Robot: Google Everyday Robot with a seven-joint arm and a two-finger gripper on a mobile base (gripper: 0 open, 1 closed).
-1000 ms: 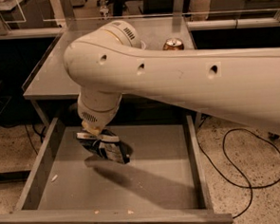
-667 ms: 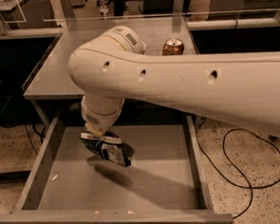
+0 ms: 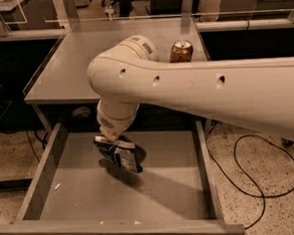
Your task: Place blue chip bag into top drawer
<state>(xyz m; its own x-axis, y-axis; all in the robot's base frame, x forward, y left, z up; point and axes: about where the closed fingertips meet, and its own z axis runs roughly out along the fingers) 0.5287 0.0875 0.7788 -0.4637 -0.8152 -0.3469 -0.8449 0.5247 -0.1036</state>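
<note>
The gripper (image 3: 106, 140) hangs below the thick white wrist, over the back-left part of the open top drawer (image 3: 44, 171). It pinches the blue chip bag (image 3: 123, 156) at the bag's upper-left end. The bag is clear of the drawer floor, with its shadow lying just beneath it.

The bag looks light, soft and crinkly, so it will probably sag and swing rather than hold a shape. The foil is likely slippery, and the chips inside would crush under a hard squeeze. A sealed edge or corner, where the foil lies flat, seems the safest place to hold it, and the present hold appears to be there.

The bag's long axis slants from the gripper down towards the right and the drawer's front, with the free end lowest. The orange-brown soda can (image 3: 181, 51) stands well apart on the grey tabletop (image 3: 78, 59).
</note>
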